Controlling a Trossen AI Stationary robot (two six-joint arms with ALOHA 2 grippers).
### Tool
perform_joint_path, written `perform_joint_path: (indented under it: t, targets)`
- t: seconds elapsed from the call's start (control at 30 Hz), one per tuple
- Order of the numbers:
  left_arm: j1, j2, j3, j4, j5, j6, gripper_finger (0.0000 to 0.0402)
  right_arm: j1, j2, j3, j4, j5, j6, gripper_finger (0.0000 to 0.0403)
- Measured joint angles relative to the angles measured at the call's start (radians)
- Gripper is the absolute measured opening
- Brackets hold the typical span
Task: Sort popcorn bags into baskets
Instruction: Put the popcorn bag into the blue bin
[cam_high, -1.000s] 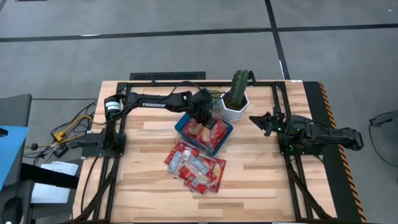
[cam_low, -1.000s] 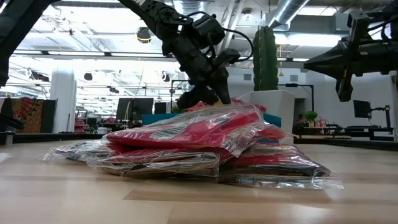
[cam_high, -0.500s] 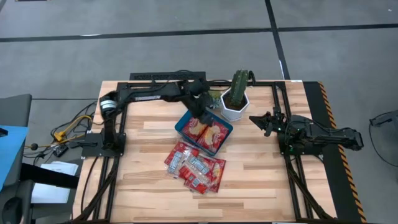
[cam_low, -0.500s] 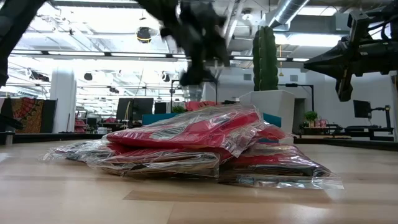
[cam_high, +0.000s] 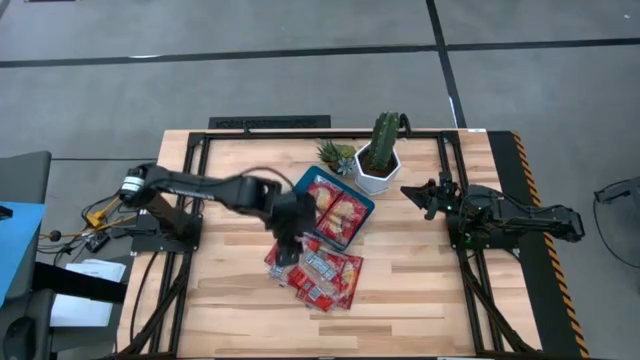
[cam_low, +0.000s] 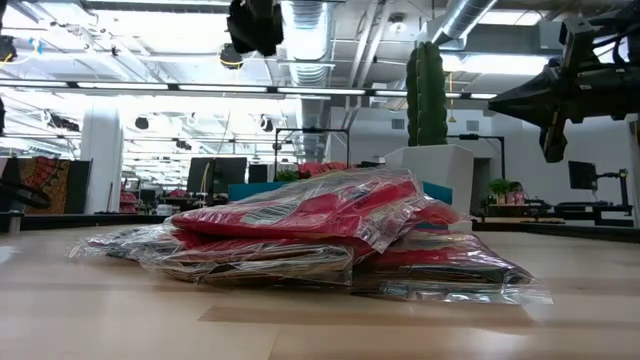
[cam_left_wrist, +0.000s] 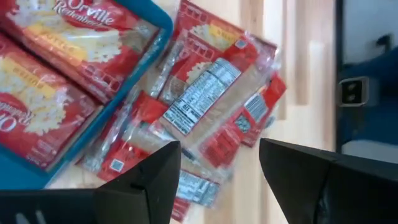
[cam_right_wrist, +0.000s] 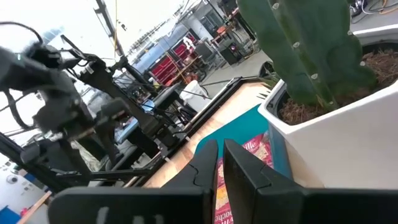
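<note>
Several red popcorn bags (cam_high: 320, 272) lie in a loose overlapping pile on the table's near middle; the pile also shows in the low view (cam_low: 300, 235) and the left wrist view (cam_left_wrist: 205, 106). Two more bags (cam_high: 335, 208) lie flat in the teal basket (cam_high: 368, 203), just beyond the pile. My left gripper (cam_high: 283, 252) hangs open and empty above the pile's left end (cam_left_wrist: 219, 146), high in the low view (cam_low: 255, 25). My right gripper (cam_high: 408, 192) waits shut at the table's right, raised, pointing toward the cactus pot (cam_right_wrist: 221, 149).
A white hexagonal pot with a tall cactus (cam_high: 378, 165) stands just beyond the basket's far right corner, with a small succulent (cam_high: 335, 155) beside it. Black frame rails run along the table's left, right and far sides. Bare wood lies to the pile's left, right and near sides.
My left gripper has risen from the basket and swung toward the table's near edge and left, ending above the pile's left end. The two bags in the basket now show uncovered. The pile and my right arm have kept still.
</note>
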Motion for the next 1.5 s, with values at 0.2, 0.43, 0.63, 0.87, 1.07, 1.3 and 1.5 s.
perform_joint_path:
  t: [0.2,0.43,0.63,0.87,1.07,1.3,1.5]
  targets:
    - [-0.045,0.019,-0.116,0.191,-0.001,0.154,0.0221,0.0,0.0,0.0,0.0,0.0,-0.002,0.0052]
    - [-0.036,0.08,-0.155,0.272,0.055,0.312,0.0265,0.0,0.001,0.0,-0.001,-0.007,0.001,0.0052]
    - [-0.071,0.15,-0.154,0.395,0.06,0.384,0.0292,0.0,0.001,0.0,-0.002,-0.008,0.001,0.0052]
    - [-0.087,0.167,-0.182,0.438,0.051,0.421,0.0292,0.0,0.002,0.0,-0.006,-0.008,0.001,0.0052]
    - [-0.119,0.167,-0.273,0.625,-0.005,0.401,0.0292,0.0,0.002,0.0,-0.009,-0.008,0.001,0.0052]
    - [-0.135,0.165,-0.356,0.761,-0.032,0.424,0.0292,0.0,0.002,0.0,-0.013,-0.008,0.0,0.0052]
    - [-0.151,0.166,-0.441,0.888,-0.064,0.409,0.0292,0.0,0.002,0.0,-0.014,-0.008,-0.007,0.0052]
